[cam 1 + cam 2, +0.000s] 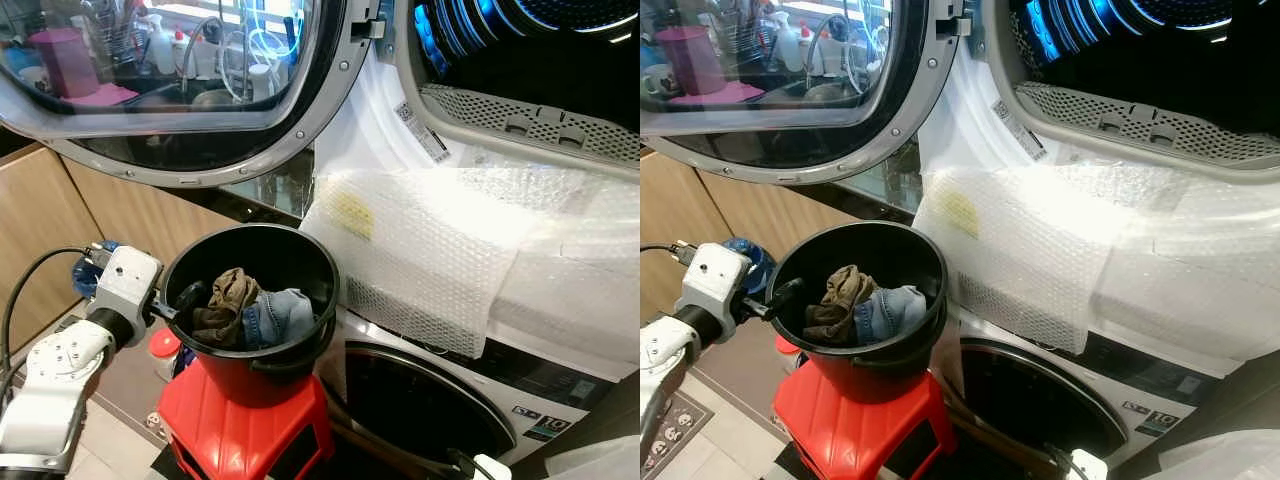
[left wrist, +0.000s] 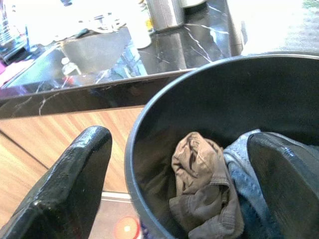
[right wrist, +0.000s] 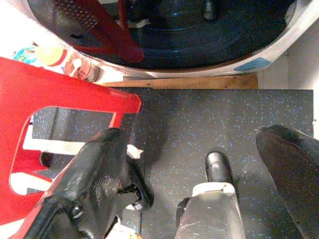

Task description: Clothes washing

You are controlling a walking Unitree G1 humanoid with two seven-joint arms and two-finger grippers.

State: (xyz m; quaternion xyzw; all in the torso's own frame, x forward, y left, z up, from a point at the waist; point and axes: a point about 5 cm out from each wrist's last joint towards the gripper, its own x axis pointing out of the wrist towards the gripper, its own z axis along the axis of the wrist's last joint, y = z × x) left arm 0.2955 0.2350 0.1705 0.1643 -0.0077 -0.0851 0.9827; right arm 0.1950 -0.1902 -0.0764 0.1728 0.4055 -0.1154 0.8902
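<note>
Round black plastic bucket (image 1: 255, 300) atop red plastic stool (image 1: 240, 430), before white front-loading washer (image 1: 440, 400). Inside: crumpled brown garment (image 1: 225, 305), folded blue denim piece (image 1: 280, 315). Left gripper (image 1: 185, 298) fingers spread, straddling bucket rim, one inside. Right gripper (image 3: 199, 164) fingers spread, apparently above dark speckled floor (image 3: 199, 119).

I see a glossy black plastic bucket (image 1: 262, 262) on a shiny red plastic stool (image 1: 245, 430). Inside it lie a soft brown cloth (image 1: 226, 300) and blue denim (image 1: 278, 315). Clear bubble wrap (image 1: 430, 255) drapes the smooth white washer (image 1: 560, 385). The door (image 1: 170, 80) has a brushed metal ring around reflective glass. The cabinet (image 1: 40, 220) looks like matt wood. The floor (image 3: 199, 124) is rough, dark and speckled.
</note>
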